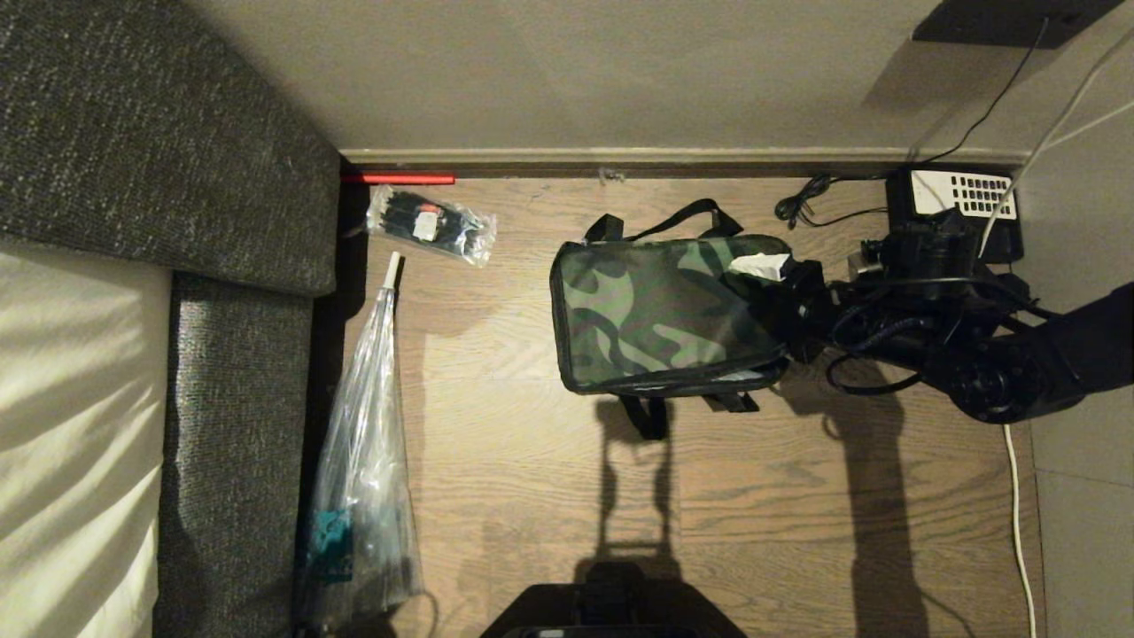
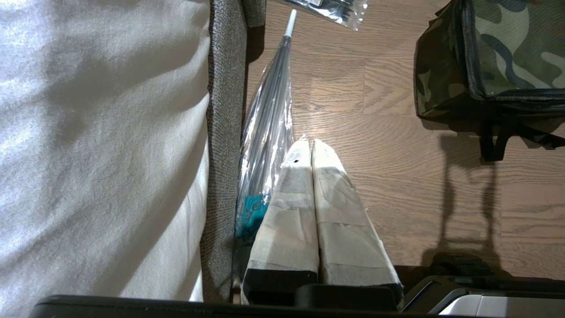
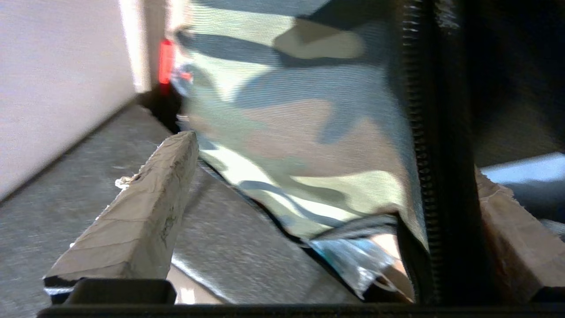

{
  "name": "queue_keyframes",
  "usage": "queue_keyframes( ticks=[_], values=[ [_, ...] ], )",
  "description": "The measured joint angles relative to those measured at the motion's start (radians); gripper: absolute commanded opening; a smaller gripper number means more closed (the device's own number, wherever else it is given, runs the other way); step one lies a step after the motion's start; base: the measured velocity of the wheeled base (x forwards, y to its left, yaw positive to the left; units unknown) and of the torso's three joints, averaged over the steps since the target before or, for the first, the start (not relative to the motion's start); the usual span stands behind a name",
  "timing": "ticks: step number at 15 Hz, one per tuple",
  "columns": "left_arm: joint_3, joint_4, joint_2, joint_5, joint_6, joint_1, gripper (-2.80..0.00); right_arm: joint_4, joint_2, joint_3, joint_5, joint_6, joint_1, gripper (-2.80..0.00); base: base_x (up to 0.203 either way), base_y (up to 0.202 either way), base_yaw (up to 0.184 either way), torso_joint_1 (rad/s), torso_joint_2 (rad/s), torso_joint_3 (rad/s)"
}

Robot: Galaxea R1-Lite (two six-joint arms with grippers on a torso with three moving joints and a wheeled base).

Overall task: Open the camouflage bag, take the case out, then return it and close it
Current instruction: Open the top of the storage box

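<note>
camouflage bag point(image 1: 660, 310) lid down on floor, contents hidden; right tool point(image 1: 784, 288) wide at its edge.

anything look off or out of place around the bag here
Nothing is spilled or damaged. The camouflage bag sits on the wood floor with its lid lifted slightly at the right end, silver lining showing in the gap. The open right tool straddles that corner.

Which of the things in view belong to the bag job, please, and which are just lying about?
Belonging to the job: the camouflage bag on the floor; the right gripper, open at the bag's end by the zip.

Just lying about: the long clear folded umbrella; the small packet; the desk telephone; the sofa. The left gripper is parked, shut.
</note>
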Motion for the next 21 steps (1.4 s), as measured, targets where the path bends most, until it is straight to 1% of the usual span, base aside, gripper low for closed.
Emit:
queue_keyframes(
  ticks=[3, 7, 12, 14, 16, 18, 19, 21],
  values=[
    [0.000, 0.000, 0.000, 0.001, 0.000, 0.000, -2.80, 0.014, -0.046, -0.021, 0.001, 0.003, 0.001, 0.00, 0.000, 0.000, 0.000, 0.000, 0.00, 0.000],
    [0.000, 0.000, 0.000, 0.000, 0.000, 0.000, -2.80, 0.019, -0.118, -0.028, 0.003, 0.050, 0.001, 0.00, 0.000, 0.000, 0.000, 0.000, 0.00, 0.000],
    [0.000, 0.000, 0.000, 0.000, 0.000, 0.000, -2.80, 0.019, -0.168, -0.093, -0.015, 0.042, -0.003, 0.00, 0.000, 0.000, 0.000, 0.000, 0.00, 0.000],
    [0.000, 0.000, 0.000, 0.000, 0.000, 0.000, -2.80, 0.015, -0.175, -0.142, -0.023, 0.030, -0.012, 0.00, 0.000, 0.000, 0.000, 0.000, 0.00, 0.000],
    [0.000, 0.000, 0.000, 0.000, 0.000, 0.000, -2.80, 0.013, -0.171, -0.194, -0.033, -0.017, -0.034, 0.00, 0.000, 0.000, 0.000, 0.000, 0.00, 0.000],
    [0.000, 0.000, 0.000, 0.001, 0.000, 0.000, -2.80, -0.004, -0.159, -0.220, -0.057, -0.084, -0.054, 0.00, 0.000, 0.000, 0.000, 0.000, 0.00, 0.000],
    [0.000, 0.000, 0.000, 0.000, 0.000, 0.000, -2.80, -0.009, -0.149, -0.226, -0.080, -0.131, -0.060, 0.00, 0.000, 0.000, 0.000, 0.000, 0.00, 0.000],
    [0.000, 0.000, 0.000, 0.000, 0.000, 0.000, -2.80, -0.019, -0.123, -0.235, -0.158, -0.239, -0.064, 0.00, 0.000, 0.000, 0.000, 0.000, 0.00, 0.000]
  ],
)
